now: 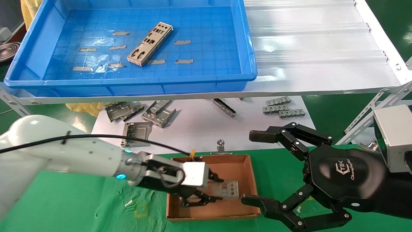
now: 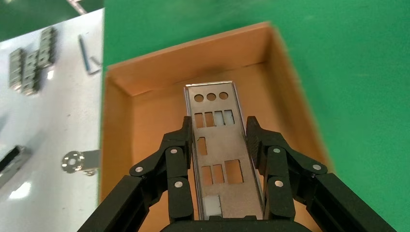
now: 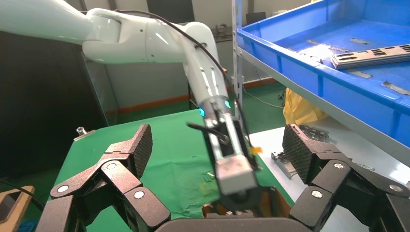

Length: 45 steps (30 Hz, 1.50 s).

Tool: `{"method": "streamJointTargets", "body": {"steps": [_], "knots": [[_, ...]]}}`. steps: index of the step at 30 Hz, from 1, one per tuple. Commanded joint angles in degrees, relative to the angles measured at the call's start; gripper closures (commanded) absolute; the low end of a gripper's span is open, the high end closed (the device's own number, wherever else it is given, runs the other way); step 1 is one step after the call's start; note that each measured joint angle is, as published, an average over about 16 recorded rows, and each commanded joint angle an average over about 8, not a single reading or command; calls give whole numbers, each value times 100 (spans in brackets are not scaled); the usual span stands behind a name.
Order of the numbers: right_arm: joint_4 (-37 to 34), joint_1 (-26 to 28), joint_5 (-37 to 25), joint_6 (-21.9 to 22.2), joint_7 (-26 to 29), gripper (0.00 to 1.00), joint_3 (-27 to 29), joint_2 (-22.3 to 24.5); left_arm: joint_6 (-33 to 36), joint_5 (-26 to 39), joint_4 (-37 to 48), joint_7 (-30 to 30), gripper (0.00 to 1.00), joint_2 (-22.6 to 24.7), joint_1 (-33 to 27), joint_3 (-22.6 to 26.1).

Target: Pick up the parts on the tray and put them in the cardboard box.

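One silver part [image 1: 149, 43] lies slantwise on the floor of the blue tray [image 1: 128, 83], and the right wrist view shows that same part [image 3: 372, 55] in the tray [image 3: 290, 48]. My left gripper [image 1: 216, 189] reaches into the cardboard box [image 1: 209, 216] low over its floor. It is shut on a second part [image 1: 229, 189], one finger on each long edge. In the left wrist view the part [image 2: 217, 154] points at the box's far wall [image 2: 193, 58] from between the left gripper [image 2: 220, 128]. My right gripper [image 1: 252, 167] hangs open and holds nothing, just right of the box.
Folded grey brackets [image 1: 141, 112] and small metal strips [image 1: 283, 108] lie on a white sheet between shelf and box. A white corrugated panel [image 1: 315, 48] lies right of the tray. Grey tape scraps [image 1: 182, 42] dot the tray floor. A clip [image 1: 220, 146] stands behind the box.
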Motion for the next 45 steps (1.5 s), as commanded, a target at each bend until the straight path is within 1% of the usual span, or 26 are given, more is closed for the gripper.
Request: {"method": "streamJointTargets", "body": {"steps": [1, 5, 6, 7, 8, 16, 22, 25, 30, 39, 43, 45], "knots": [[0, 0, 0, 0, 0, 0, 0, 0, -146, 80, 237, 70, 67, 194, 29, 41], [0, 0, 0, 0, 0, 0, 0, 0, -302, 105, 624, 267, 17, 420, -1, 34], [0, 0, 0, 0, 0, 0, 0, 0, -327, 106, 709, 312, 8, 461, -14, 30], [0, 0, 0, 0, 0, 0, 0, 0, -347, 103, 793, 350, 1, 500, -28, 24], [0, 0, 0, 0, 0, 0, 0, 0, -363, 102, 869, 383, 0, 531, -45, 20], [0, 0, 0, 0, 0, 0, 0, 0, -403, 97, 1303, 605, 0, 670, -181, 8], [0, 0, 0, 0, 0, 0, 0, 0, -434, 90, 1400, 683, 0, 686, -259, 7], [0, 0, 0, 0, 0, 0, 0, 0, -340, 10, 1383, 682, 0, 633, -284, -29], [0, 0, 0, 0, 0, 0, 0, 0, 126, -350, 1304, 556, 0, 408, -245, -189], [-1, -1, 1, 1, 0, 0, 0, 0, 1488, -1516, 1405, -59, 0, -101, 28, -673], [-1, -2, 1, 2, 0, 0, 0, 0, 1702, -1710, 1425, -98, 0, -177, 77, -741], [-1, -1, 1, 2, 0, 0, 0, 0, 1678, -1688, 1427, -85, 0, -170, 77, -736]]}}
